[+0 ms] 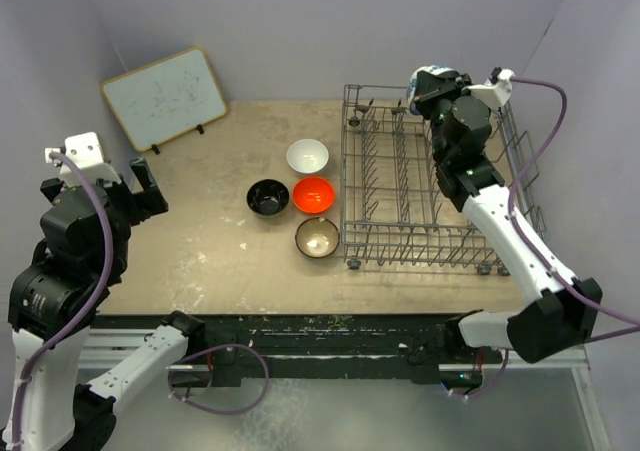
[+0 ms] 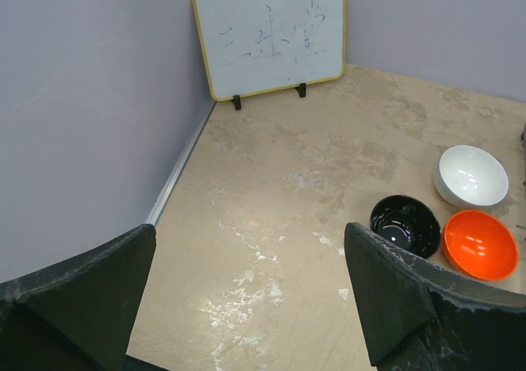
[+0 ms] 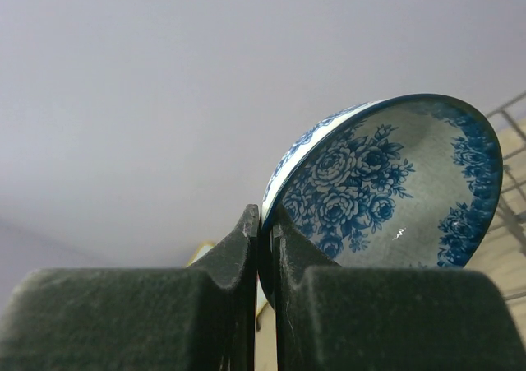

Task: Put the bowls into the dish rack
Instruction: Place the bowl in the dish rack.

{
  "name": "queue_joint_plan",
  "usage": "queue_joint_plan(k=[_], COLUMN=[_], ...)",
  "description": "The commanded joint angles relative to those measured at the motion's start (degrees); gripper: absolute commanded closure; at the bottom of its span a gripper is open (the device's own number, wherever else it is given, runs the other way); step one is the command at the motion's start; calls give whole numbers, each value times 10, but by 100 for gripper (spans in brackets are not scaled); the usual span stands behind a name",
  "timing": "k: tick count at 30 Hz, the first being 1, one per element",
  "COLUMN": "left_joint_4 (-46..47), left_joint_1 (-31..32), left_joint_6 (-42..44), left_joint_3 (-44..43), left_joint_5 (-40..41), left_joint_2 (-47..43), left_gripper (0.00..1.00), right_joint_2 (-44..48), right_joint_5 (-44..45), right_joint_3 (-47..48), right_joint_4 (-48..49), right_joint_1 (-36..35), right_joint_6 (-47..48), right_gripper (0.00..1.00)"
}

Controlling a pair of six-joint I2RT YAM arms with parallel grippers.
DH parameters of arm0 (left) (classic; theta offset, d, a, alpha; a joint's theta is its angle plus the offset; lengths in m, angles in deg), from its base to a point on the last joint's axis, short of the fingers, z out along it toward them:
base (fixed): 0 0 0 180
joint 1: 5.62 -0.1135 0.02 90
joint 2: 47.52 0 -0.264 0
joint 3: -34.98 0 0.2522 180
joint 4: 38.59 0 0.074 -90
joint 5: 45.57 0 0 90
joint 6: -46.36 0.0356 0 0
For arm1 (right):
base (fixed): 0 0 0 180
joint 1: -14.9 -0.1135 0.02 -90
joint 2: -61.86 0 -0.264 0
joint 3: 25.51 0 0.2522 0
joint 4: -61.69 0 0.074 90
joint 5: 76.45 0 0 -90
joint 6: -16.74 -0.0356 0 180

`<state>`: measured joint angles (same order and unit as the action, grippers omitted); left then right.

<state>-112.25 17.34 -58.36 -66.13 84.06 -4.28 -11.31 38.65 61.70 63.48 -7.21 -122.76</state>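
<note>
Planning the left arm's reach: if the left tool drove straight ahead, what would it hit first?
The left tool would probably meet the whiteboard or the wall at the back; depth unclear.

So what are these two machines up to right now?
The right end effector grips a blue-patterned bowl by its rim, near the far end of the rack. The left end effector is open, holding nothing. The white bowl, black bowl, orange bowl and brown bowl sit on the table beside it.
</note>
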Motion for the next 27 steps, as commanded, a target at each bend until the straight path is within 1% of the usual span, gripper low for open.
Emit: queue_joint_plan(k=[1,4,6,11,16,19,23,27], left_joint_4=[41,48,50,65,80,92,97,105], left_joint_1=[2,2,2,2,2,2,2,2], left_joint_6=[15,15,17,14,7,10,12,19], left_joint_3=[15,23,28,46,72,82,90,100], left_joint_5=[3,6,10,14,13,14,16,20], left_joint_2=[22,36,42,52,56,58,66,66], left_gripper=[1,1,1,1,1,1,1,1], right_joint_2=[-38,-60,-70,-81,-109,-131,-164,-205], right_joint_5=[8,9,-1,-29,-102,-135,-147,-163], right_joint_3=[-19,-43,-56,-97,-112,-135,-178,-191], right_joint_4=[137,182,193,254,285,341,416,472], right_joint_1=[45,75,97,143,194,207,217,220], right_joint_6=[-87,-104,-122,-127,-133,-141,-184,-217], right_gripper=[100,100,100,100,100,100,100,100])
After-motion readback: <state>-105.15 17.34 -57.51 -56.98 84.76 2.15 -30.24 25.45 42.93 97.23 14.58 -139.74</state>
